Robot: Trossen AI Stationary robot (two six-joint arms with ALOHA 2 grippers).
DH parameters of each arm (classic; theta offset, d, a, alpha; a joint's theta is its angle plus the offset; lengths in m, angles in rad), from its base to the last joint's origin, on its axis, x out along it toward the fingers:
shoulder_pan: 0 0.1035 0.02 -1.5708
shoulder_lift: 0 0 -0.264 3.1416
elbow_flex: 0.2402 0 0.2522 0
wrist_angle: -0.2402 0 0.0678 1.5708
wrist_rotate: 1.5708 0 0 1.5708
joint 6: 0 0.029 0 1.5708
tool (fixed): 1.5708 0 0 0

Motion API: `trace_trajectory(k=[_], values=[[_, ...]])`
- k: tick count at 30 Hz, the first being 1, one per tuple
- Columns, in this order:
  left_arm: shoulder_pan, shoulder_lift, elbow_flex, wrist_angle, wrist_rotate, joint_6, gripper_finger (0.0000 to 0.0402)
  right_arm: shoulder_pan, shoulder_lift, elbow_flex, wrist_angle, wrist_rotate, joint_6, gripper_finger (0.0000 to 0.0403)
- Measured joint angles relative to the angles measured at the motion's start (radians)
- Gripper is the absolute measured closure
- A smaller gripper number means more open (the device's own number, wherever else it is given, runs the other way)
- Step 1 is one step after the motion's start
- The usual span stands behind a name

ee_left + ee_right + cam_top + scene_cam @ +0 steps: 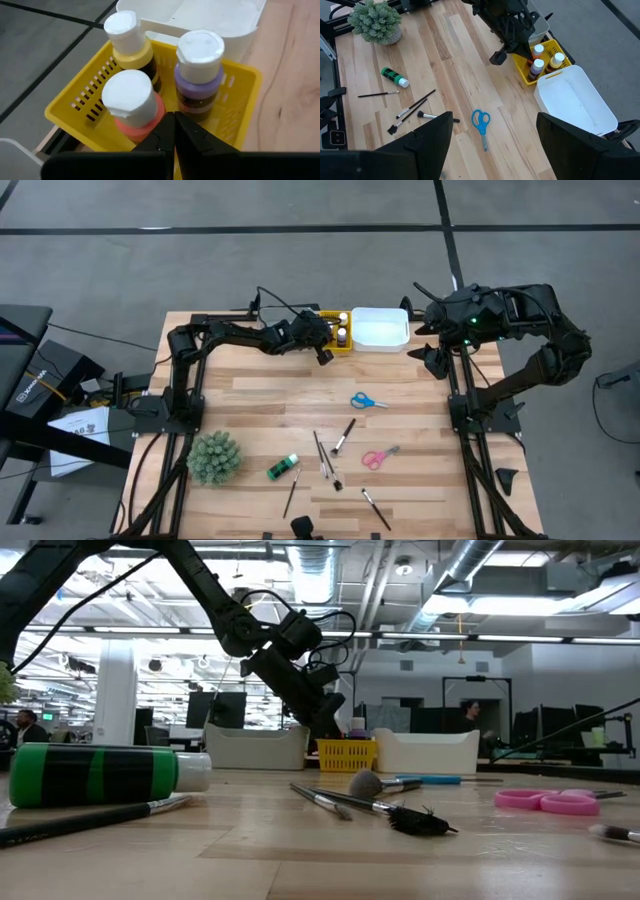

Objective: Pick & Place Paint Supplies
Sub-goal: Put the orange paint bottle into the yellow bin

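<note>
High view shows three bottles in the yellow tray (338,345) under the closed left gripper (325,356), right gripper (437,345) open, while green bottle (282,469), scissors and brushes remain.

A spiky green plant ball (214,456) sits at about eight o'clock on the wooden table (260,395). At twelve o'clock, on the far edge, a small yellow tray (334,343) touches a larger white tray (380,328) on its three o'clock side. Grey floor (300,270) surrounds the table

Bright even overhead light, soft faint shadows, blurred foreground in low view.
</note>
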State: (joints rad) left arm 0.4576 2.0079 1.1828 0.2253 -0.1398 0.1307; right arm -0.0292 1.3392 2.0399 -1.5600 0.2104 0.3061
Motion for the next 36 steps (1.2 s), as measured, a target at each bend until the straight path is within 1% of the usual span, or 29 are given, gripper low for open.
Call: trace_trajectory(k=[3,22,26,36], values=[[0.000,0.000,0.000,0.004,-0.017,-0.003,0.0402,0.000,0.000,0.000,0.000,0.000,0.000,0.0120],[0.001,0.000,0.000,0.020,-0.010,-0.032,0.0401,0.000,0.000,0.000,0.000,0.000,0.000,0.0120],[0.001,0.000,0.000,0.021,-0.036,-0.040,0.0402,0.000,0.000,0.000,0.000,0.000,0.000,0.0120],[0.002,0.000,0.000,0.022,-0.046,-0.046,0.0402,0.000,0.000,0.000,0.000,0.000,0.000,0.0120]])
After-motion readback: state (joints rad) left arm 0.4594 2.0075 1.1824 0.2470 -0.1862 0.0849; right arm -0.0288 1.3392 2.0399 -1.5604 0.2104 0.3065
